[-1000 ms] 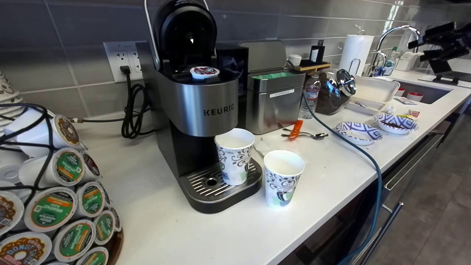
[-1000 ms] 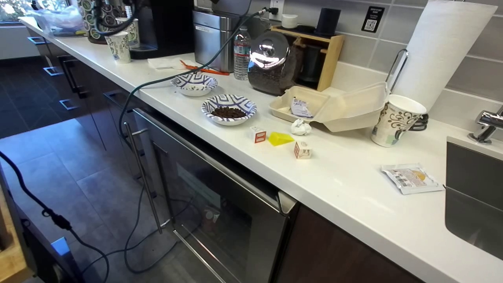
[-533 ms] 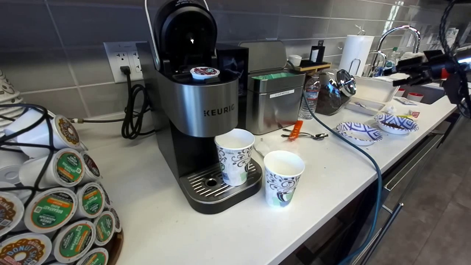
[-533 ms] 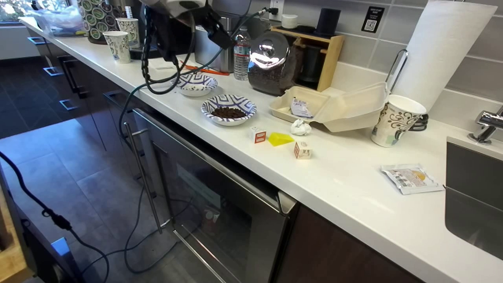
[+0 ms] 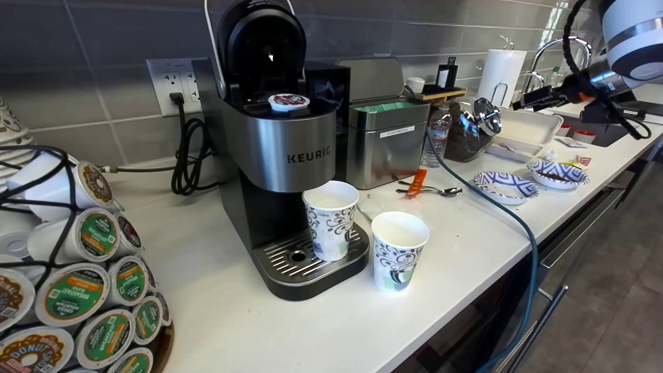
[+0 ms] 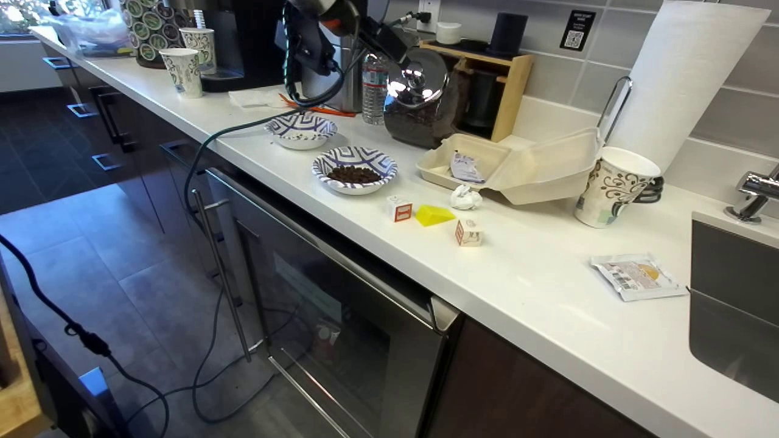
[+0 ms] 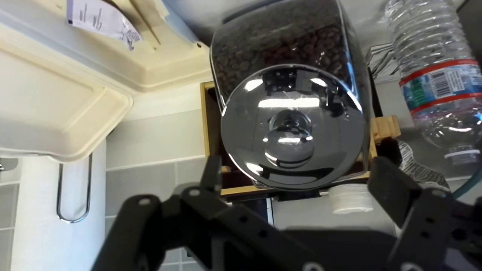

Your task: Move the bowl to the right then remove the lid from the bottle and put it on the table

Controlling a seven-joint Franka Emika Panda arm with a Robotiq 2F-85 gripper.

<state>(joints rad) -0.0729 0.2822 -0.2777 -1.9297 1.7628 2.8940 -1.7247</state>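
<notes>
the black two-finger gripper (image 7: 300, 178) is spread wide in the wrist view, its fingers either side of the lower stretch of a round, mirror-shiny silver lid (image 7: 293, 124) on a clear jar (image 7: 282, 41) full of dark beans. can't really tell how near it is to that lid. the white-and-grey arm (image 5: 632, 31) comes in from the upper right corner in an exterior view, a black cable (image 5: 567, 44) looping down around its wrist, gripper sticking out to the left and tipped slightly down. in an exterior view it slants down and to the right from the top edge, up above the long, smooth off-white countertop (image 6: 535, 286). compared with a second back, way more arm is showing: back then it was just a dark gripper end at the right edge in an exterior view, plus some dark loops at the upper left in an exterior view. now it's closer to the jar in both exterior views. bowls haven't budged: the shallow white bowl with a blue pattern (image 6: 304, 141) and a matching white bowl holding small dark brown bits (image 6: 382, 165) sit just beside each other near the countertop's front edge. clear plastic water bottle (image 7: 442, 84) with a red-and-blue label hasn't moved either, upright just beside the jar.
</notes>
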